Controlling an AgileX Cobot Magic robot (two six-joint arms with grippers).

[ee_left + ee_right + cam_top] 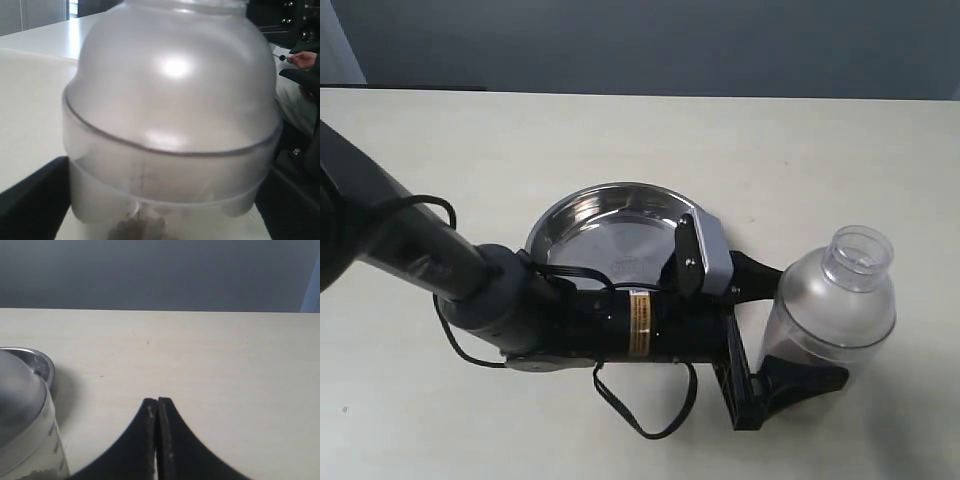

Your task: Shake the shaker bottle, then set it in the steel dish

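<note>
The shaker bottle (832, 300) is frosted plastic with a clear cap (858, 258) and stands upright at the right of the table. My left gripper (808, 328) reaches across the middle and is shut on the bottle's lower body, one black finger on each side. In the left wrist view the bottle (170, 115) fills the picture, brown granules (142, 230) lie at its bottom, and the fingers (30, 200) flank it. The steel dish (570, 210) lies empty to the bottle's left, partly behind my left arm. My right gripper (157, 402) is shut and empty, with the bottle (20, 410) beside it.
The left arm's black cable (640, 420) loops over the light table (470, 140) in front of the dish. The table's far edge meets a dark wall (650, 40). A person's hand (305, 60) shows in the left wrist view's background.
</note>
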